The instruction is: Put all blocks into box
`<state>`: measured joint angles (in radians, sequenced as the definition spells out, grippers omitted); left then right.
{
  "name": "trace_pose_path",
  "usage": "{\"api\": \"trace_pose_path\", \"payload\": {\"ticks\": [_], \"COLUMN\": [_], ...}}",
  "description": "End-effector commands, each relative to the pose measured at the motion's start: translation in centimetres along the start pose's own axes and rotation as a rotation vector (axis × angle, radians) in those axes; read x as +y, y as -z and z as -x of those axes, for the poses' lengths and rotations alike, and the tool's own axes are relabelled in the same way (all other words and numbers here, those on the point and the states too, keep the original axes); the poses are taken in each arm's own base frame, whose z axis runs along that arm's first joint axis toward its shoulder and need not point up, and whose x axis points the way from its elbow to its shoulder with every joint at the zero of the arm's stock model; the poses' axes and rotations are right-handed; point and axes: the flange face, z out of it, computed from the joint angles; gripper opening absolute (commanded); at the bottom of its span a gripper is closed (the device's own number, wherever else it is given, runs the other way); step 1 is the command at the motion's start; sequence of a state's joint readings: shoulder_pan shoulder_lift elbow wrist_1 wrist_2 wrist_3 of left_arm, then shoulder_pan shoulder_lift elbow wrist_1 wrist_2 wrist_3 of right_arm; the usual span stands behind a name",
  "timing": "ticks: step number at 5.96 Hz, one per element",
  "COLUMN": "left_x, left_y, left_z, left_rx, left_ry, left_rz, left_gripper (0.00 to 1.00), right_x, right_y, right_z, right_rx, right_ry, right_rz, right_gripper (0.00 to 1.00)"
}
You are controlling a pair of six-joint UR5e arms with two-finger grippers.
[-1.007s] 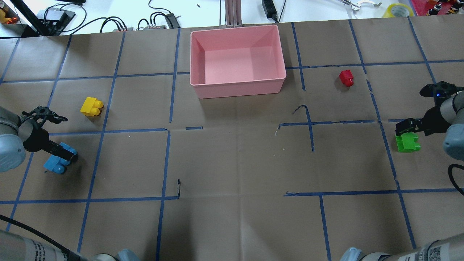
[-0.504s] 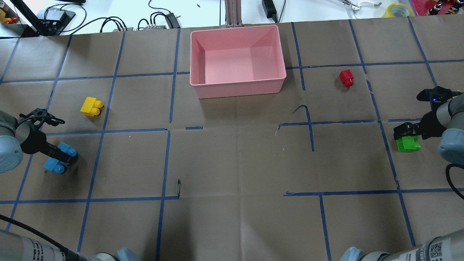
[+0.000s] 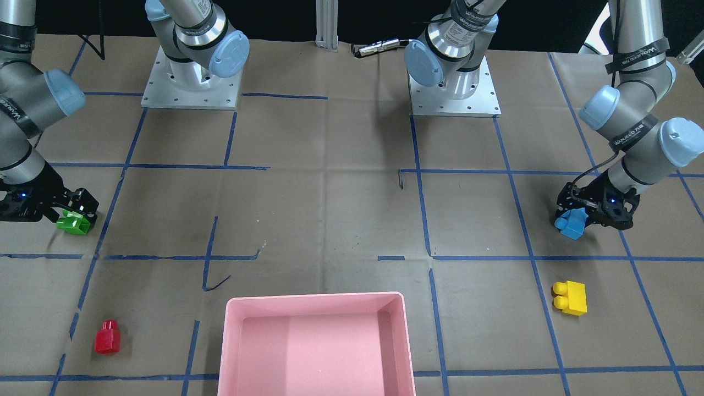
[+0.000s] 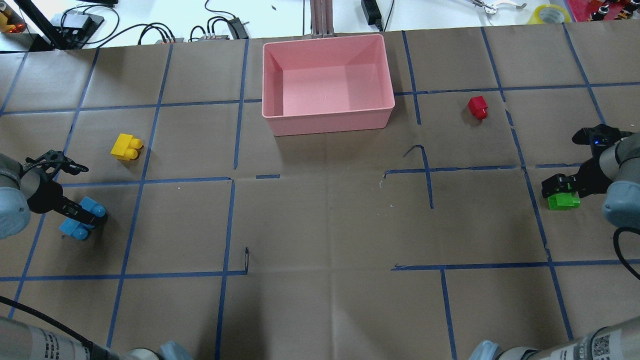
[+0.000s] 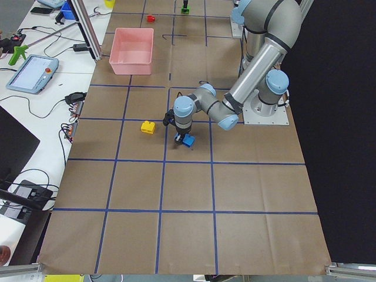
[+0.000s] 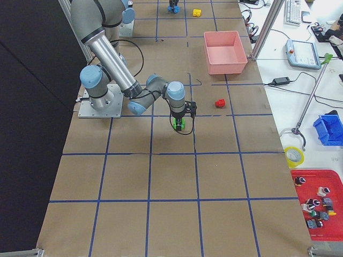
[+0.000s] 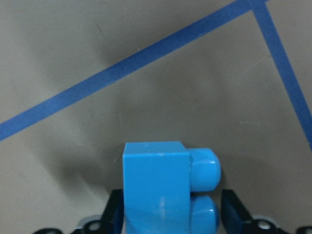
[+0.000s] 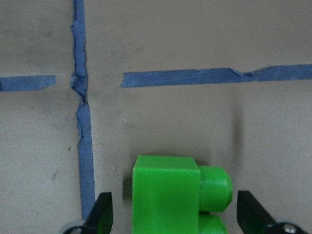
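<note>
The blue block (image 4: 75, 228) lies on the table at the left, and my left gripper (image 4: 82, 215) is down over it. In the left wrist view its fingers (image 7: 115, 214) press both sides of the blue block (image 7: 156, 185). The green block (image 4: 564, 201) lies at the right. My right gripper (image 4: 557, 187) straddles it, and the right wrist view shows gaps between the fingers (image 8: 102, 214) and the green block (image 8: 165, 195). The yellow block (image 4: 126, 147) and the red block (image 4: 478, 107) lie loose on the table. The pink box (image 4: 327, 114) stands empty at the far middle.
Blue tape lines (image 4: 230, 220) mark a grid on the brown paper table cover. Cables and power supplies (image 4: 220, 27) lie beyond the table's far edge behind the box. The arm bases (image 3: 190, 82) stand at the robot's side of the table.
Both grippers have come down lower over their blocks. The left one shifted slightly left over the blue block, the right one slightly over the green block. The blocks have not moved.
</note>
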<state>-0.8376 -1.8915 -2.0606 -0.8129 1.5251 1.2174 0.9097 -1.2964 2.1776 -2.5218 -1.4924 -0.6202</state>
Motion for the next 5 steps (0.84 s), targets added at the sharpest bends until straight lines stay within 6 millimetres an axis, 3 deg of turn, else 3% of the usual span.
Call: {"api": "trace_pose_path", "payload": {"ticks": [1, 2, 3, 4, 5], "left_x": [-0.1, -0.5, -1.8, -2.9, -5.2], "left_y": [0.5, 2.0, 5.7, 9.7, 15.4], "left_z": [0.4, 1.3, 2.7, 4.2, 5.2], "left_rx": [-0.015, -0.057, -0.101, -0.094, -0.086], "left_ry": [-0.003, 0.001, -0.008, -0.009, 0.0], "left_rz": [-0.001, 0.016, 0.004, 0.005, 0.007], "left_gripper": [0.2, 0.14, 0.13, 0.13, 0.13], "right_x": [0.1, 0.1, -0.1, -1.1, -3.5], "right_y": [0.3, 0.4, 1.1, 4.1, 10.4], "right_z": [0.1, 0.1, 0.0, -0.3, -0.5], "right_rx": [0.004, 0.004, 0.005, 0.015, 0.065], "right_ry": [0.001, 0.001, 0.002, 0.003, 0.018], "right_rz": [-0.002, -0.002, -0.005, -0.018, -0.1], "right_gripper": [0.41, 0.21, 0.09, 0.09, 0.1]}}
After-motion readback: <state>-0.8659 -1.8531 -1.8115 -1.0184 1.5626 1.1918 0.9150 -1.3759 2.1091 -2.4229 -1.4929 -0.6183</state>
